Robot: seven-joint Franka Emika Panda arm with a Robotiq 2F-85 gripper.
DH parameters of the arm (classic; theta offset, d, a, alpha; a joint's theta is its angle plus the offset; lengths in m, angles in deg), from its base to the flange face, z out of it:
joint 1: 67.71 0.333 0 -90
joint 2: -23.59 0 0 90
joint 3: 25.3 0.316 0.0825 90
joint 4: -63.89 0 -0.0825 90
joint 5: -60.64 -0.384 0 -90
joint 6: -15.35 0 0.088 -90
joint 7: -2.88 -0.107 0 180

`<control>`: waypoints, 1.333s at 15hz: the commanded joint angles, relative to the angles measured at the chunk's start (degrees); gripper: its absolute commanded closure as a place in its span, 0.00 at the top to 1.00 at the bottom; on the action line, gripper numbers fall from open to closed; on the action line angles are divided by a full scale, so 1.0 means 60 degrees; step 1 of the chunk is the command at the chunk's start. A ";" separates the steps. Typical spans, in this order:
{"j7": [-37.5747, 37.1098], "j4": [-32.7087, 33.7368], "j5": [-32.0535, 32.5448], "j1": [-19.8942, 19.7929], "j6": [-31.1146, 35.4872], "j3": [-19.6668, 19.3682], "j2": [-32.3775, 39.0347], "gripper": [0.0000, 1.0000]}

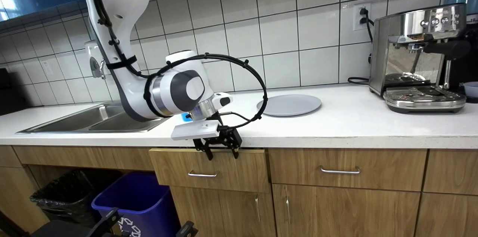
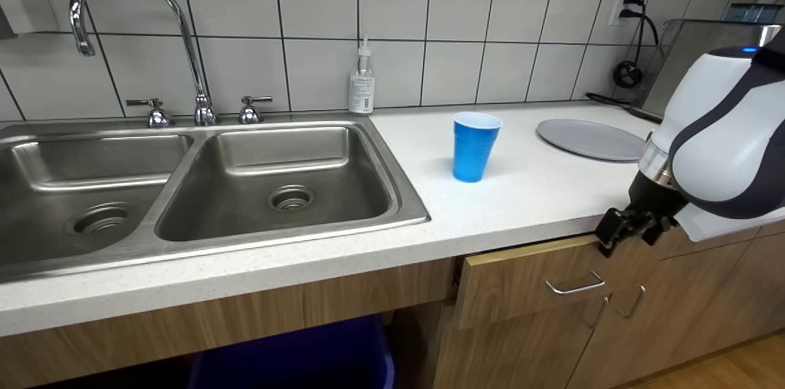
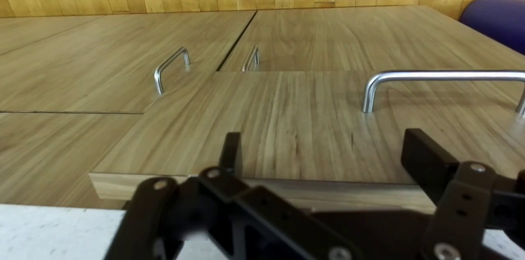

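Black end effector point(image 3: 323, 139) hangs spread wide near a slightly open wooden drawer point(image 3: 295, 124) with a metal handle point(image 3: 447, 75), under the white tabletop point(image 1: 354, 125).

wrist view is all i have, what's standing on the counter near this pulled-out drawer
Observer: A blue cup stands upright on the counter, back from the pulled-out drawer.
Operator: anything lying flat up there too
Observer: Yes, a grey plate lies between the blue cup and the espresso machine.
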 commanded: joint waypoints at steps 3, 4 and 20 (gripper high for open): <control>-0.0242 0.0426 -0.0131 0.0044 0.0066 -0.0083 0.0040 1.00; -0.0222 0.0342 -0.0133 -0.0010 0.0086 -0.0038 -0.0012 1.00; 0.0170 -0.2059 0.0011 0.0144 0.0457 -0.0732 -0.1979 1.00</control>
